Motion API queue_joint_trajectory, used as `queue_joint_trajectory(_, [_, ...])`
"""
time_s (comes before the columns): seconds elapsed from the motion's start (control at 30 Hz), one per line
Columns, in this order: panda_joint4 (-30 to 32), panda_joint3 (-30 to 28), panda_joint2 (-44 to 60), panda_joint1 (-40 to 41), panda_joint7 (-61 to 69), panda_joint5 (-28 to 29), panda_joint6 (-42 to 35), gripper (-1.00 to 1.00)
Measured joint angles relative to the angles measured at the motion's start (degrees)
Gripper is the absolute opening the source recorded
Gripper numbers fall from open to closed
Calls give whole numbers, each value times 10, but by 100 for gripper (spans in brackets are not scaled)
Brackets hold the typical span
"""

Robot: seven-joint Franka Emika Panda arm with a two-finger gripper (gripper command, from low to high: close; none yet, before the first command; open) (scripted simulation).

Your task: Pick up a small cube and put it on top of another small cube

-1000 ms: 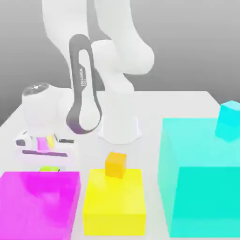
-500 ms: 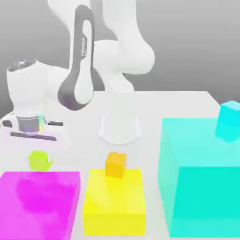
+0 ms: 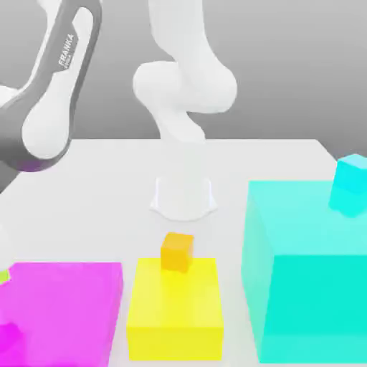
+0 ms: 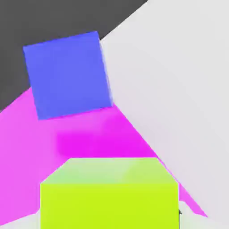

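Near one magenta block (image 3: 68, 308): one lime cube (image 4: 109, 205) gripped by tool (image 4: 109, 217), one blue cube (image 4: 68, 75), one yellow block (image 3: 175, 308), one orange cube (image 3: 177, 251)

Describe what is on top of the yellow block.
A small orange cube sits on top of the yellow block, near its far edge. The patch of yellow directly beneath the cube is covered and can't be seen.

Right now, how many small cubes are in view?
4: orange cube on the yellow block; cyan cube on the big cyan block; lime cube in the end effector; blue cube by the magenta block. More may be hidden.
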State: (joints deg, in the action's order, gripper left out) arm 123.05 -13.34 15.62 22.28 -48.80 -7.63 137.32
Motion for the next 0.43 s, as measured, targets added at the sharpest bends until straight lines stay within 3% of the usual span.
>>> queue_joint_trajectory(0.13, [-83,-6,26,-17,-88,9,-53,-100])
queue_joint_trajectory(0.23, [-100,-2,70,-19,-106,-2,-25,-100])
queue_joint_trajectory(0.27, [-98,0,86,-17,-105,-7,-7,100])
queue_joint_trajectory(0.43, [-98,0,86,-17,-105,-7,-7,100])
